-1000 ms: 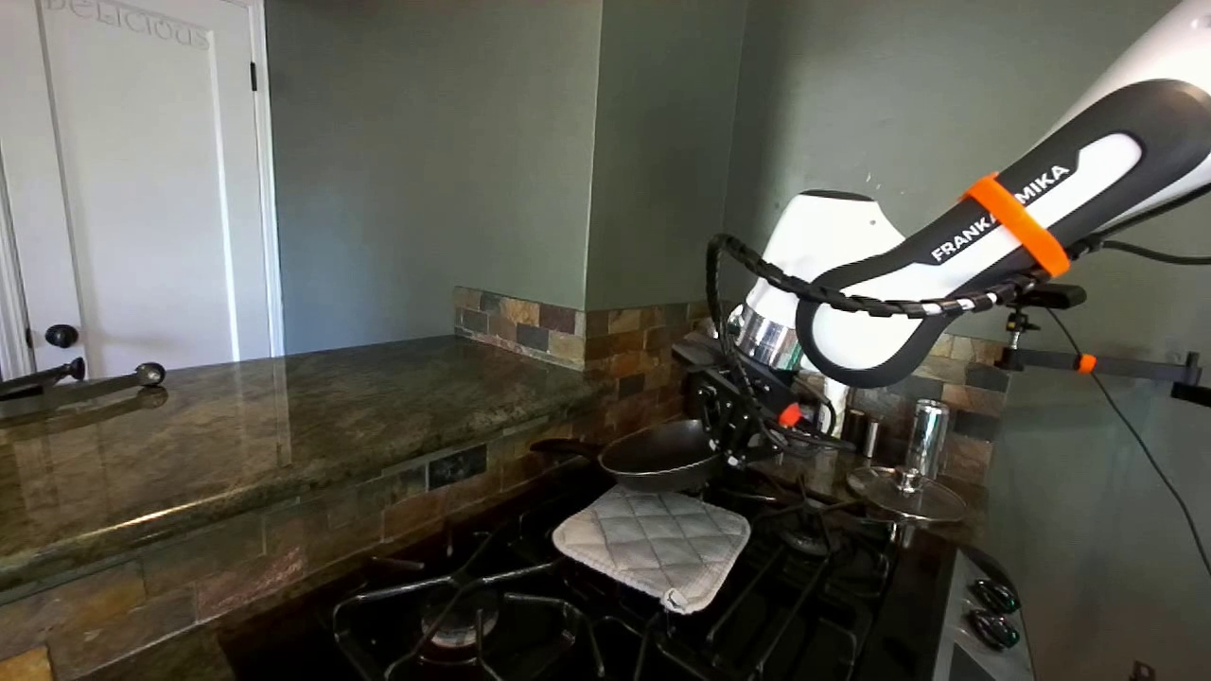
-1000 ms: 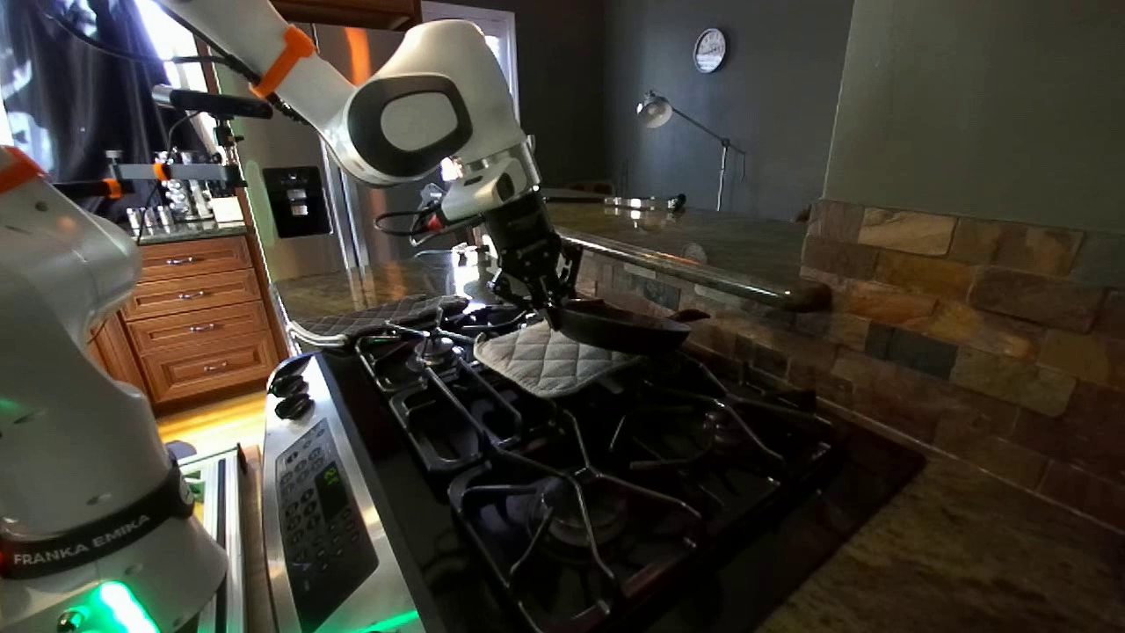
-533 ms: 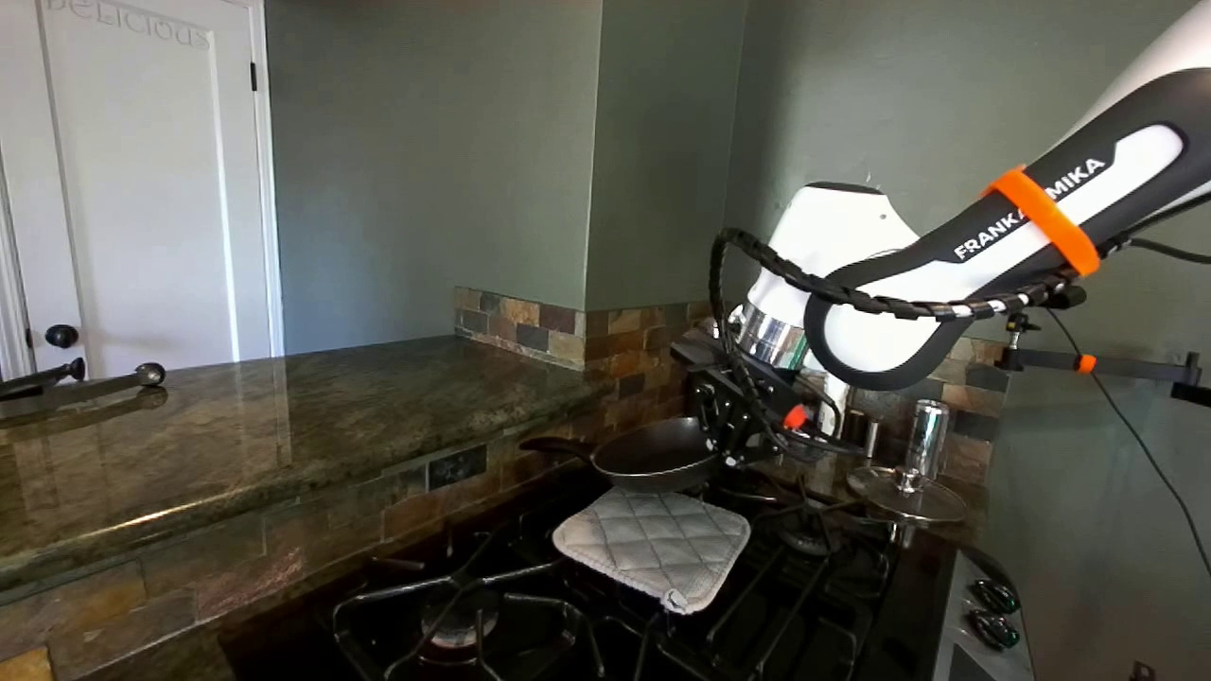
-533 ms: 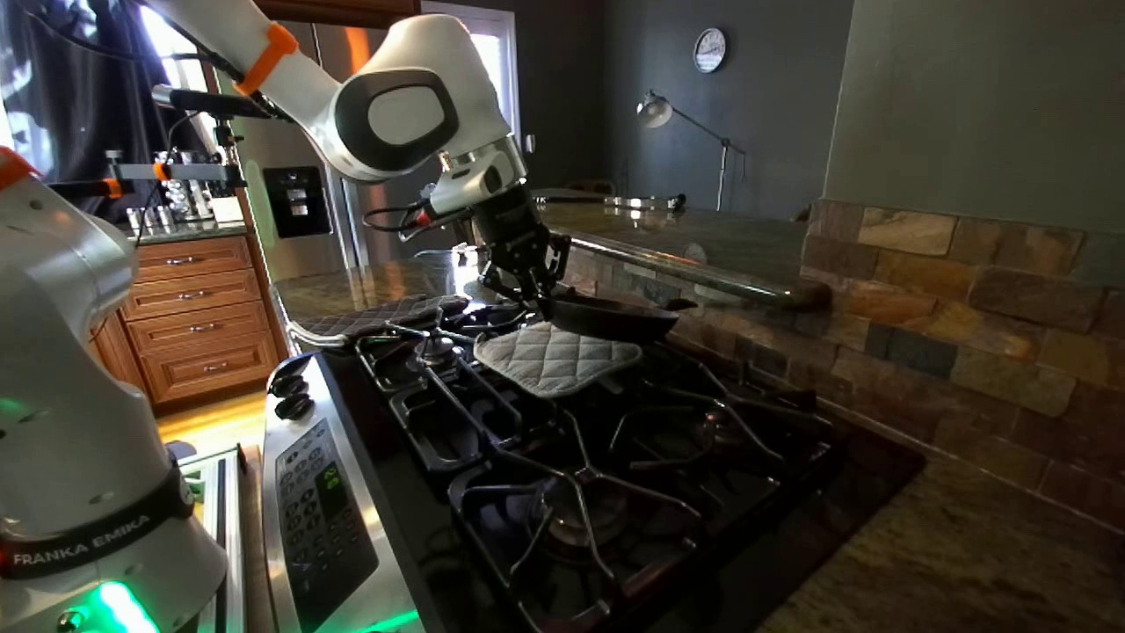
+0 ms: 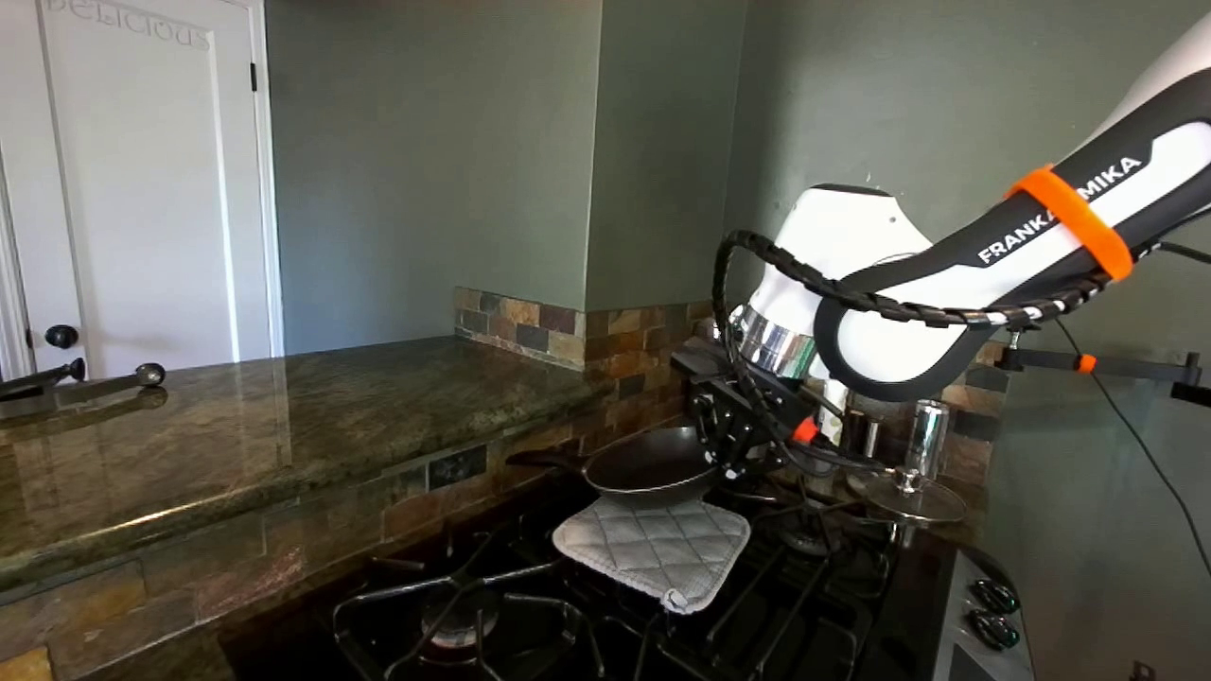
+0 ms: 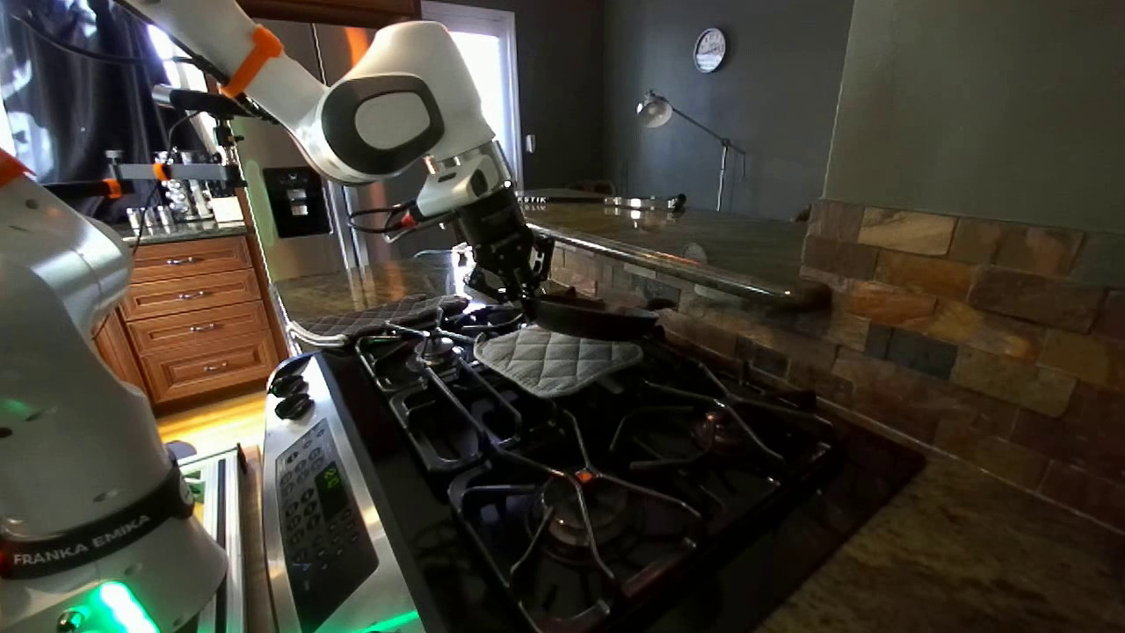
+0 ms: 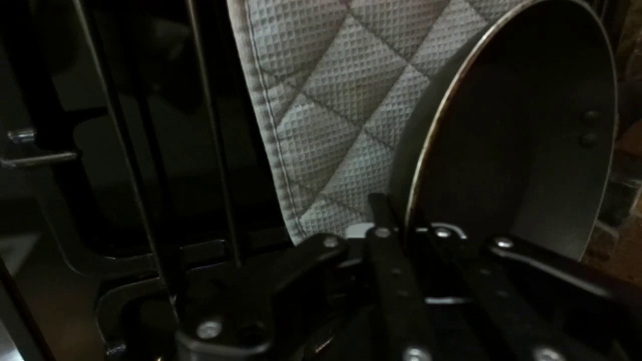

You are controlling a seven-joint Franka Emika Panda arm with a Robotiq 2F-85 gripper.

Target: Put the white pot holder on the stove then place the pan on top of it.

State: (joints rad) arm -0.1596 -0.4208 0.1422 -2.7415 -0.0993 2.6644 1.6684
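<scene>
On the stove (image 6: pixel 417 501), the white pot holder (image 5: pixel 653 553) lies flat, presumably spread there as a bed for the pan (image 5: pixel 653 465). The claw (image 7: pixel 405 220) is pinched onto the pan's rim, straddling it opposite the handle (image 5: pixel 546 459), a hold likely chosen because the handle points away, near the tiled wall (image 5: pixel 457 467). The pan is partly over the pot holder; whether they touch, I cannot tell. Centring and lowering appear outstanding.
</scene>
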